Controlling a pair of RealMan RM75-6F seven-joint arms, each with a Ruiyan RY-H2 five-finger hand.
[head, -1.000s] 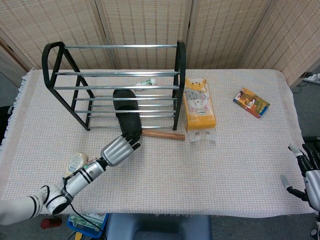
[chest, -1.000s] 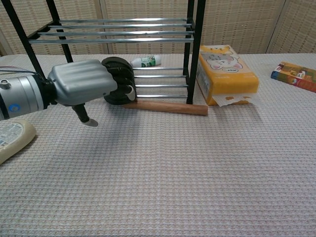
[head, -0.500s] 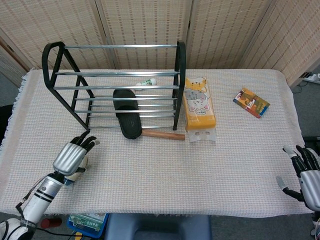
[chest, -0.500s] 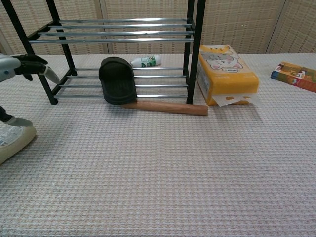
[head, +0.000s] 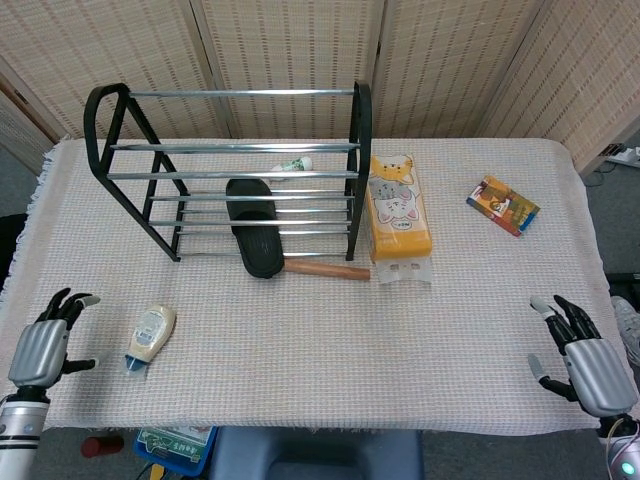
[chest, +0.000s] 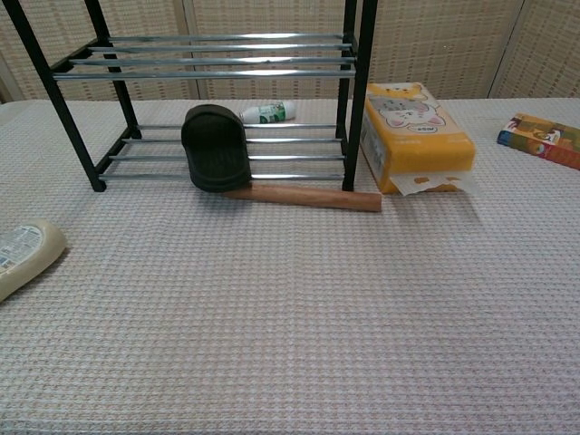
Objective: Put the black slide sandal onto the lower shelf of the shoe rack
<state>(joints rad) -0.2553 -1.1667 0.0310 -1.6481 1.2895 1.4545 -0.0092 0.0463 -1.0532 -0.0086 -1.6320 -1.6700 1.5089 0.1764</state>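
The black slide sandal [head: 253,225] [chest: 215,147] lies on the lower shelf bars of the black shoe rack [head: 120,100] [chest: 357,54], its heel end sticking out over the front bar onto the table. My left hand [head: 42,344] hovers at the table's near left corner, fingers apart, holding nothing. My right hand [head: 583,348] is at the near right corner, also empty with fingers spread. Neither hand shows in the chest view.
A wooden stick [head: 323,268] [chest: 306,197] lies in front of the rack against the sandal. A yellow tissue pack [head: 399,213] [chest: 415,132] sits right of the rack. A small bottle [head: 293,165] lies behind the shelf, a cream tube [head: 151,332] near left, a colourful booklet [head: 502,204] far right.
My left hand has let go of the sandal and pulled back to the near left corner. The right hand sank slightly. The sandal stays on the lower shelf.
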